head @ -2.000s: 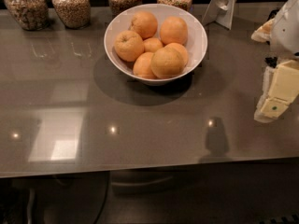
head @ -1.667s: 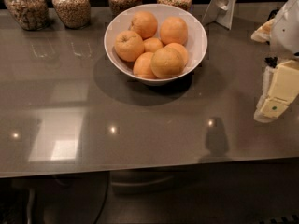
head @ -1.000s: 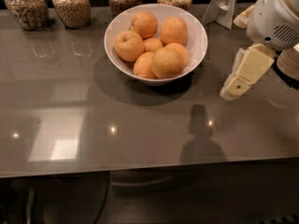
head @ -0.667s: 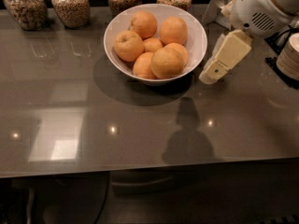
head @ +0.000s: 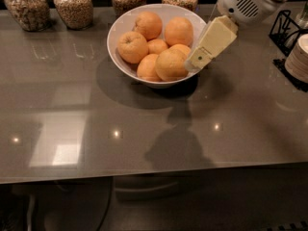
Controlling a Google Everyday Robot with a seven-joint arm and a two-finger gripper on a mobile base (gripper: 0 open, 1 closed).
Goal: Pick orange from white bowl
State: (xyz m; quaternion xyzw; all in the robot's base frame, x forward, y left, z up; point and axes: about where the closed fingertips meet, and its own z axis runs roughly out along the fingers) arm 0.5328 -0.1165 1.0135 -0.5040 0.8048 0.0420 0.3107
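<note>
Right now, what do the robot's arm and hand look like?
The gripper, at the right rim of the white bowl, is a pale cream blocky piece with a small dark dot near its tip. The arm behind it is a rounded white shell with dark vent slots.

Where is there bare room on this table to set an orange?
Bare: the front of the table, before the white bowl, and the stretch left of it below the jars. Crowded: the right, where the gripper hangs at the bowl's rim near stacked plates.
</note>
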